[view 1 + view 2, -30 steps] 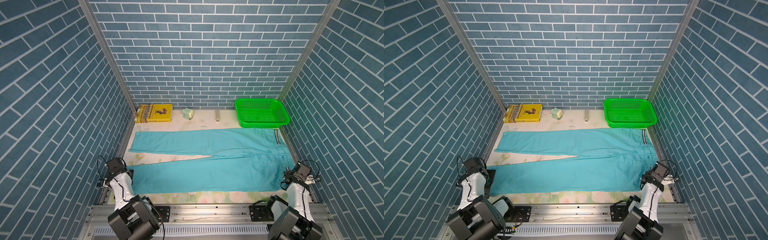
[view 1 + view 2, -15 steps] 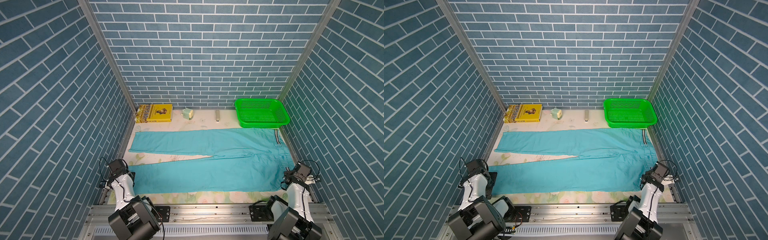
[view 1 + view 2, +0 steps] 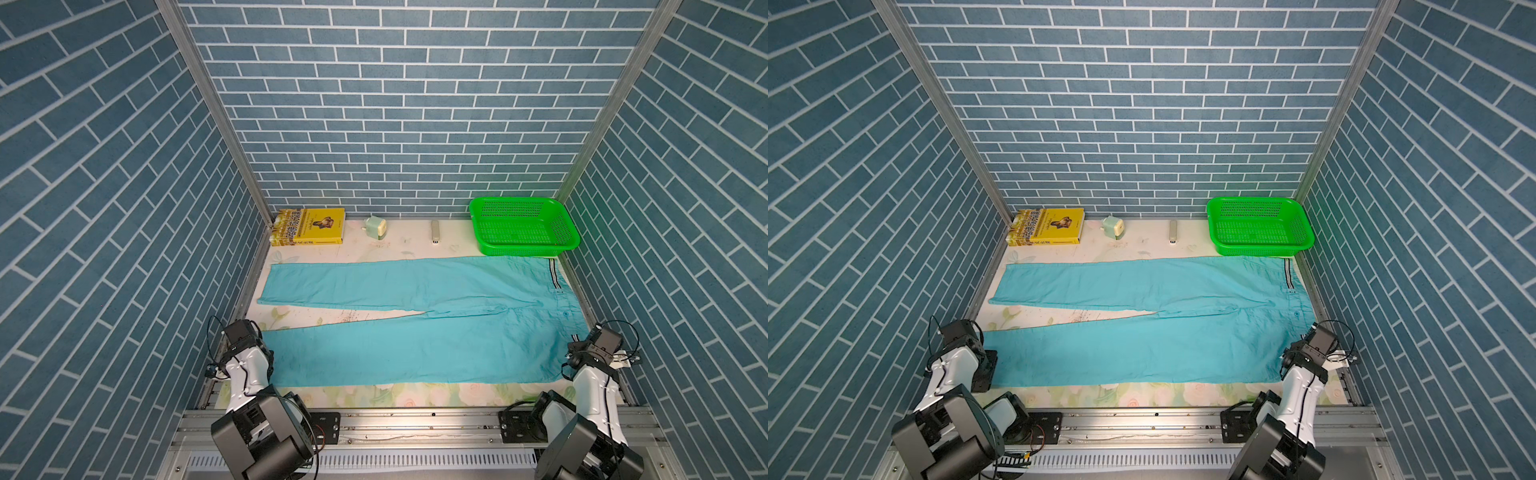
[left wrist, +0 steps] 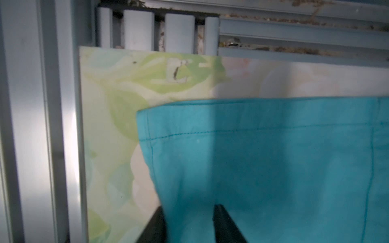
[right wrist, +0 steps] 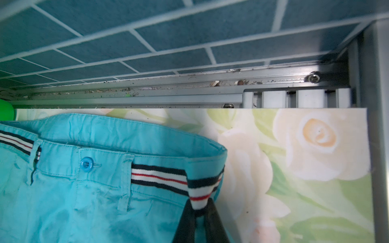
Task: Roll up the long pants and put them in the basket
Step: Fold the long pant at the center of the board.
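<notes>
The long pants (image 3: 415, 353) lie flat in both top views, turquoise, legs pointing left, striped waistband (image 5: 160, 177) at the right. My left gripper (image 4: 190, 218) is down at the hem of the near leg (image 4: 273, 168). It is open, and its two fingers show dark with flat cloth between them. In a top view the left gripper (image 3: 986, 370) sits at that leg's end. My right gripper (image 5: 201, 212) is shut on the near corner of the waistband, by the right wall (image 3: 571, 365).
A green basket (image 3: 523, 226) stands at the back right. A yellow book (image 3: 309, 226), a small pale green device (image 3: 376, 226) and a grey stick (image 3: 435, 230) line the back wall. Brick side walls stand close beside both arms. A metal rail (image 3: 415, 424) runs along the front.
My left gripper has moved a little to the right at the hem of the near leg, and the cloth there lies flat. The right arm has not moved.
</notes>
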